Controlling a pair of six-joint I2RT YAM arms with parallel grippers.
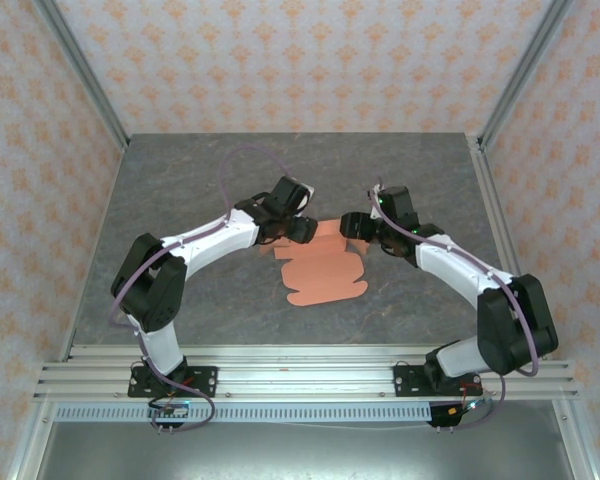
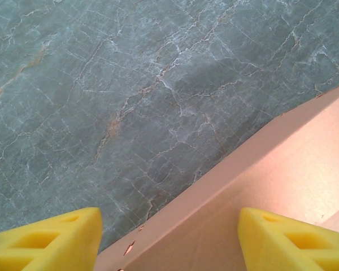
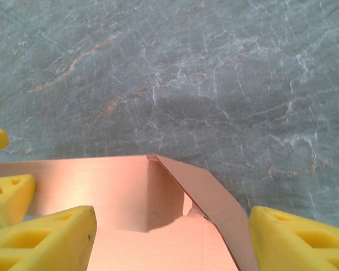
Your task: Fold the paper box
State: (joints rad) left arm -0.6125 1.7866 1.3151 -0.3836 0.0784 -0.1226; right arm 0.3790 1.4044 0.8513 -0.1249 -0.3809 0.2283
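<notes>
Paper box [image 1: 325, 272] barely begun: mostly flat sheet mid-surface, one far flap raised, most folds left.
Patterned walls [image 1: 300, 60] w/ metal frame around box; grey marble surface [image 1: 180, 200] under it; left pincer [image 1: 300, 228] & right pincer [image 1: 354, 226] at box's far edge, both spread open, nothing clamped.

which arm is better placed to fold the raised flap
Right, probably: the raised flap stands inside the open right end effector; the left end effector straddles a plain panel of the paper box.
</notes>
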